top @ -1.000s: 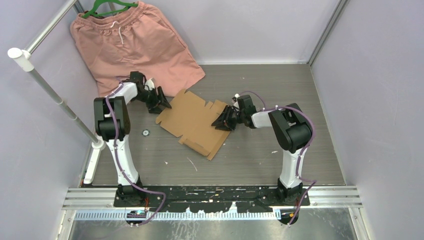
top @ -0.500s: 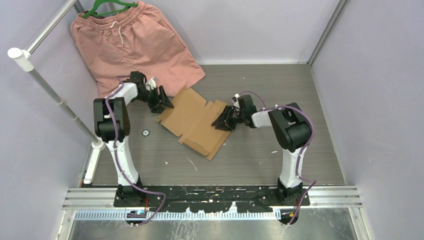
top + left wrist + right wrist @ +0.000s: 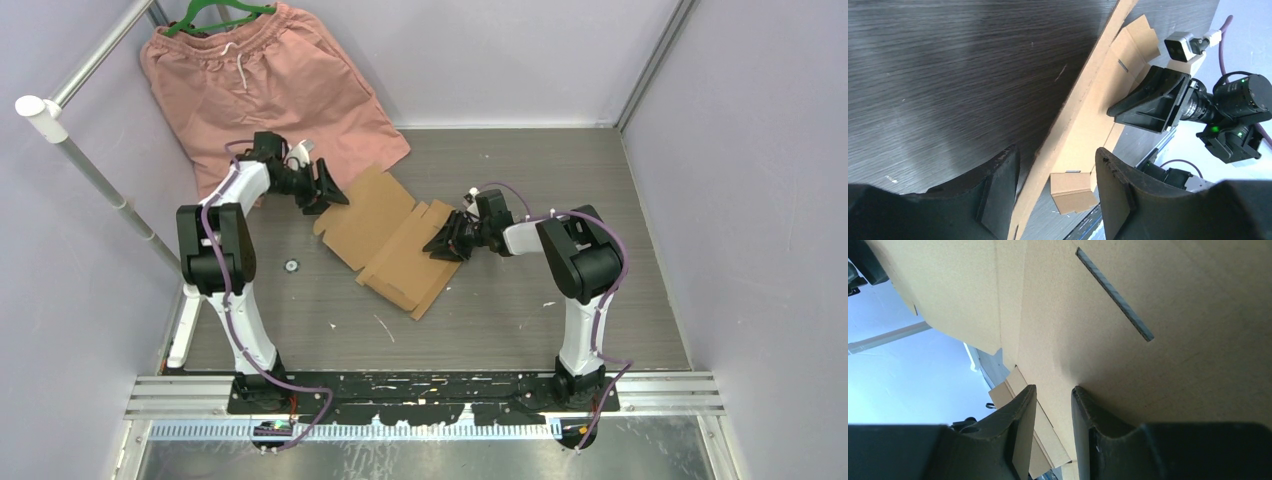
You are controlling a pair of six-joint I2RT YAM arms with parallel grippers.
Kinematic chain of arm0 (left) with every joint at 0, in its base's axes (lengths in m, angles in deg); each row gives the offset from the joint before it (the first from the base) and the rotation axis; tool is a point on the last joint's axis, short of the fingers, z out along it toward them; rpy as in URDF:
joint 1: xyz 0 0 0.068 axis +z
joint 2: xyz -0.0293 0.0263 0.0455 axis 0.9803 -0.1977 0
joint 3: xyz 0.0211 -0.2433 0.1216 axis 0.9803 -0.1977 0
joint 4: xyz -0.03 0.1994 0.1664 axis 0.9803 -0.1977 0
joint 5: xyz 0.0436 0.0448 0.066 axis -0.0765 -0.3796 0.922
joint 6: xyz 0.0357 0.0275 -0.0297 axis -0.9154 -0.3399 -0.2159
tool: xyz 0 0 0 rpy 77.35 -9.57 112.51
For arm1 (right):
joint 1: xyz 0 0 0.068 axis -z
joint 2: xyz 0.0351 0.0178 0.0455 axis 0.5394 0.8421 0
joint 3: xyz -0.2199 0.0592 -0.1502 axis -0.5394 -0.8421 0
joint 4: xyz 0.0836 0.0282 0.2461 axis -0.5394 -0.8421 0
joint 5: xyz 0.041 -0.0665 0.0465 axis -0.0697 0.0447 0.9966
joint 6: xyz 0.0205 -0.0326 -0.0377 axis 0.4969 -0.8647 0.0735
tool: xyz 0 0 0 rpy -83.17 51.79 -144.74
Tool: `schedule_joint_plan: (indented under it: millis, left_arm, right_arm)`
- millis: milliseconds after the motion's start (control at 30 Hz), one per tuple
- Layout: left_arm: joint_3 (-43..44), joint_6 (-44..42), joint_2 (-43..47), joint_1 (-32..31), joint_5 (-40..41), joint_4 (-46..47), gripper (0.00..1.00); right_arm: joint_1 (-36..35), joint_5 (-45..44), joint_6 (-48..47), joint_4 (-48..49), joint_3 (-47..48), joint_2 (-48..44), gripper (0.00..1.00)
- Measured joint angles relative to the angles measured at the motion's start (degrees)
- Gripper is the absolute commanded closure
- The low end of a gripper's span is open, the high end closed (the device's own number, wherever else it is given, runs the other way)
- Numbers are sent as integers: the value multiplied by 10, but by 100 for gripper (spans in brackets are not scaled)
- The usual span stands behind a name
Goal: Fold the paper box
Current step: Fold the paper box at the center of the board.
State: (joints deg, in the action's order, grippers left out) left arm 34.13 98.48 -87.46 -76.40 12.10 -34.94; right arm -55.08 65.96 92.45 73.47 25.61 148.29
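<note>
Left claw (image 3: 1057, 154) released, fingers spread astride the raised far-left edge of the paper box (image 3: 385, 245). Right claw (image 3: 1054, 390) narrowly parted at the sheet's right edge; grip unclear. The flat brown sheet sits mid-surface (image 3: 520, 300), beside pink shorts (image 3: 270, 80).

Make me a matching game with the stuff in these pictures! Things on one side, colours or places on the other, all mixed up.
Things:
1. shorts
2. cardboard
3. hanger
4. left claw

Clues:
A. green, at the very top
B. black, one finger on each side of a brown edge
C. pink, in the back left corner
D. brown, in the middle

Pairs: 1-C, 2-D, 3-A, 4-B
</note>
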Motion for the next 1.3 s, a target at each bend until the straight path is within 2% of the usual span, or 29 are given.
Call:
schedule_joint_plan:
  millis: [533, 767, 833, 933, 1000, 1133, 1200, 1300]
  left_arm:
    - [-1, 1, 19, -10, -22, -4, 44]
    - [-5, -14, 28, -63, 16, -17, 50]
    - [-5, -21, 28, -80, 34, -23, 53]
    - [-5, -31, 29, -102, 61, -33, 70]
    - [-5, -38, 31, -112, 85, -41, 77]
    - [-5, -50, 38, -115, 125, -54, 85]
    - [-5, -53, 45, -115, 137, -59, 96]
    - [-4, -62, 57, -118, 143, -67, 100]
  right_arm:
    - [-1, -1, 1, 2, 0, 0, 61]
    - [-1, -1, 2, 3, 0, 0, 61]
    - [-1, -1, 2, 3, 0, 0, 61]
    - [-1, -2, 2, 3, 0, 0, 61]
    - [-1, -2, 2, 3, 0, 0, 61]
    - [-1, -3, 2, 3, 0, 0, 61]
    - [-2, -3, 2, 5, 0, 0, 61]
    - [-3, -6, 2, 9, 0, 1, 61]
